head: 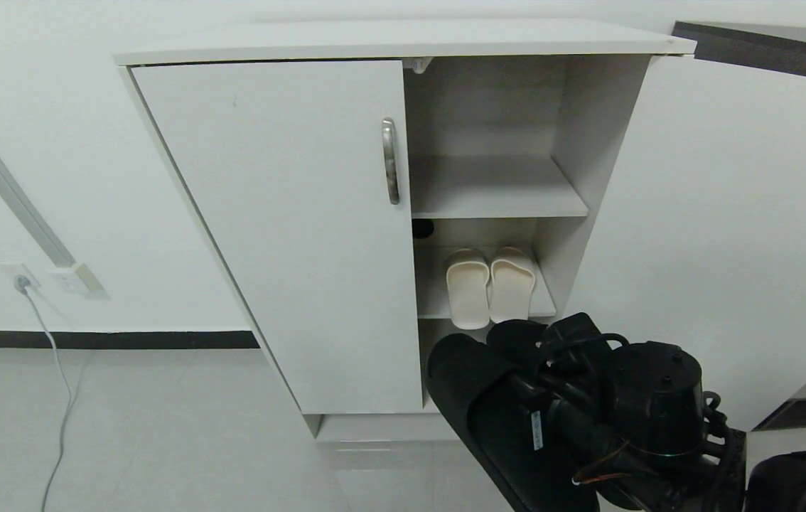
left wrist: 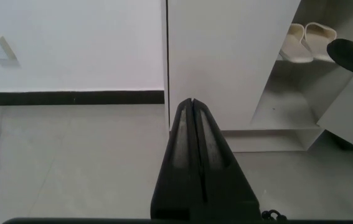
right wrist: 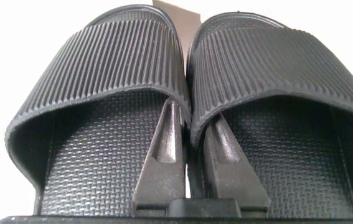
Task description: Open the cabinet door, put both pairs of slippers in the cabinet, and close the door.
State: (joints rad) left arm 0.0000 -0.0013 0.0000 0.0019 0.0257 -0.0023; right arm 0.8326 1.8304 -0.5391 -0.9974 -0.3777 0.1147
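Cabinet (head: 403, 43) as our reference: right door (head: 730, 235) swung wide, left door (head: 282, 235) shut against cabinet front. White slippers (head: 490, 286) lie side by side on cabinet's second shelf. Black slippers (head: 488, 398) are held off floor just in front of cabinet opening, lower than white pair, toe ends nearest cabinet. We see right gripper (right wrist: 192, 121) narrowed onto adjoining straps of black slippers (one finger inside each), pair pressed together. Left gripper (left wrist: 192, 109) has fingers flat together, grasping nothing, low before cabinet's shut door.
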